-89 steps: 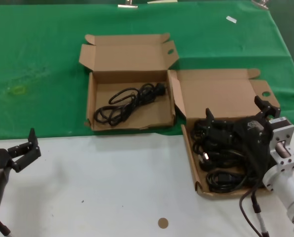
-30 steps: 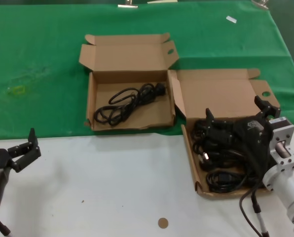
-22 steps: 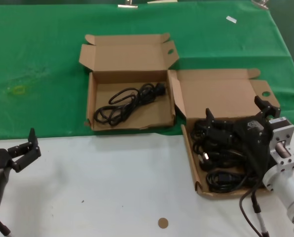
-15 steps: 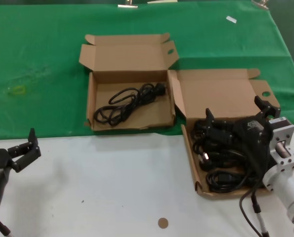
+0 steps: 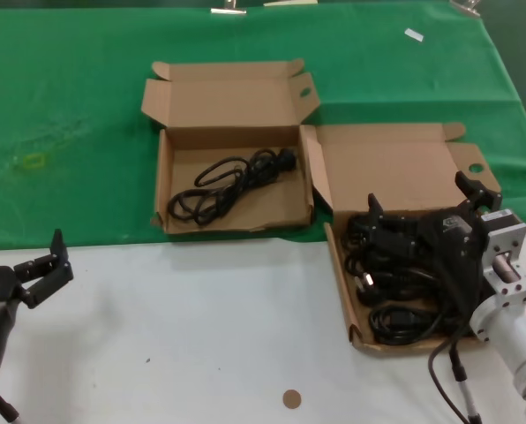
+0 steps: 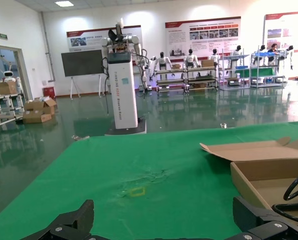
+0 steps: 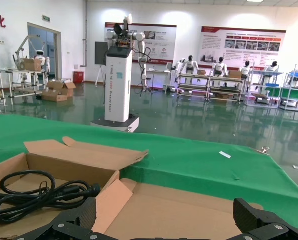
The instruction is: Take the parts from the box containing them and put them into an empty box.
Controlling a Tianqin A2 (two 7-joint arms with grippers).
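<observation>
Nothing is changing: the right gripper [image 5: 419, 205] is still hovering, fingers spread, over the parts [image 5: 395, 274] in the near right box [image 5: 382, 168]. One cord [image 5: 228, 184] is lying in the far left box [image 5: 232, 102]; the next grasp is pending. The left gripper [image 5: 44, 265] is idling open, near left.

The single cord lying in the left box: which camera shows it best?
The head view: the cord lies whole inside the left box. The right wrist view shows it side-on, cut by the picture's edge. The left wrist view catches only a loop.
</observation>
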